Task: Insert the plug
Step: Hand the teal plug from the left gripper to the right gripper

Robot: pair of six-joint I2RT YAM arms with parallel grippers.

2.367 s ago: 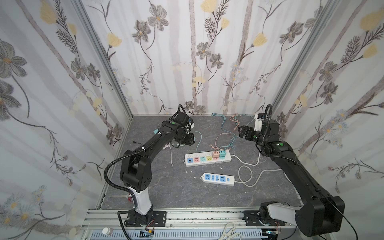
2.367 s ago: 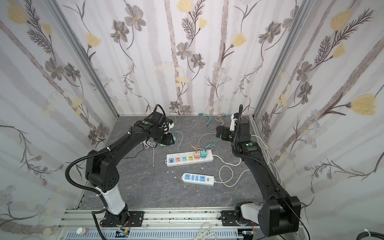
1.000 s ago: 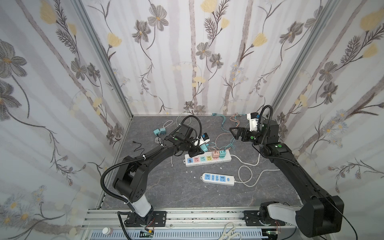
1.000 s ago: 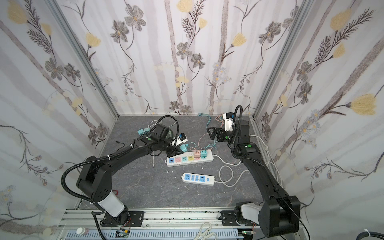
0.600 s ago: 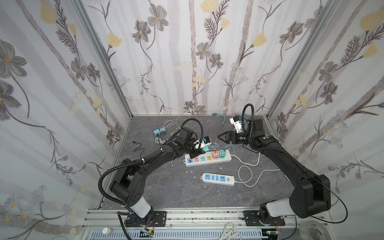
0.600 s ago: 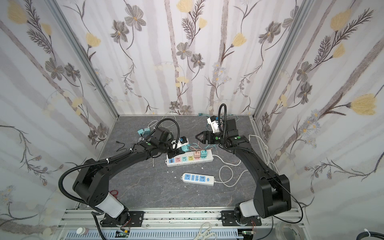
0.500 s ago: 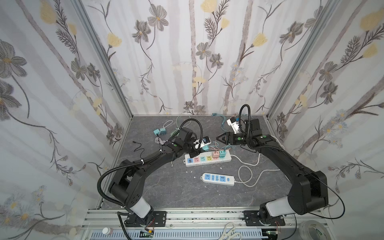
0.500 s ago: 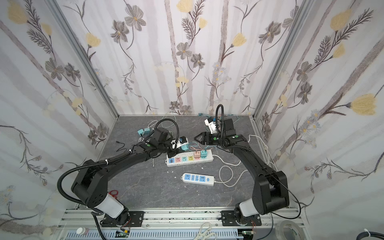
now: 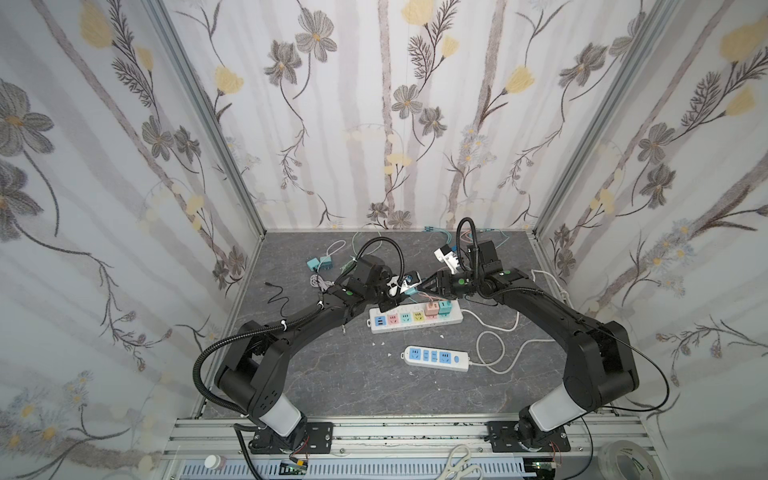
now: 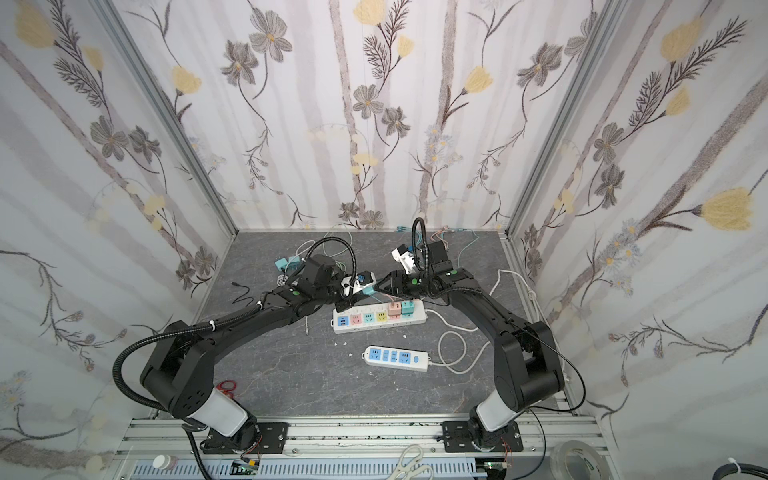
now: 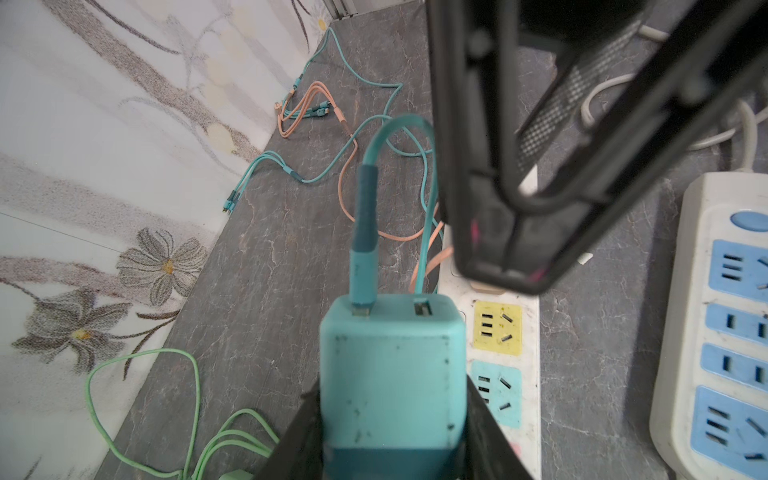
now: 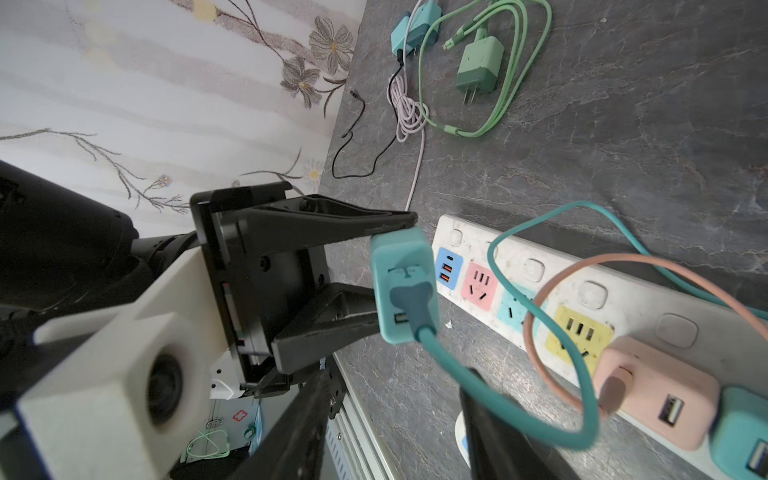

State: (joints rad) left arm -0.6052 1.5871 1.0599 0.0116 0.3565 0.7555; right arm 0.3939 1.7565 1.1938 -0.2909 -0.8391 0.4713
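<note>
My left gripper [image 9: 405,287] [image 11: 390,386] is shut on a teal plug [image 9: 411,291] [image 10: 368,289] [image 11: 390,353] [image 12: 403,270] and holds it just above the back edge of the multicoloured power strip [image 9: 455,318] [image 10: 420,316] [image 11: 530,374] [image 12: 536,266]. A teal cable [image 11: 365,216] [image 12: 498,399] comes out of the plug's USB face. The prongs are hidden. My right gripper [image 9: 420,287] [image 10: 379,287] [image 11: 503,274] [image 12: 397,374] faces that USB end from close by. Its jaws stand apart with nothing between them, and the cable crosses in front of one finger [image 12: 490,415].
A pink plug [image 9: 432,308] [image 12: 656,399] and a teal one [image 9: 445,307] sit in the strip. A white strip with blue sockets [image 9: 434,356] [image 11: 698,291] lies nearer the front, its cord looping right. A green charger [image 12: 478,66], teal chargers [image 9: 320,264] and loose cables [image 11: 307,108] lie at the back.
My right gripper has swung left, up to the held plug, and its jaws have narrowed. The left arm brought the plug from the back left to the strip and now holds still.
</note>
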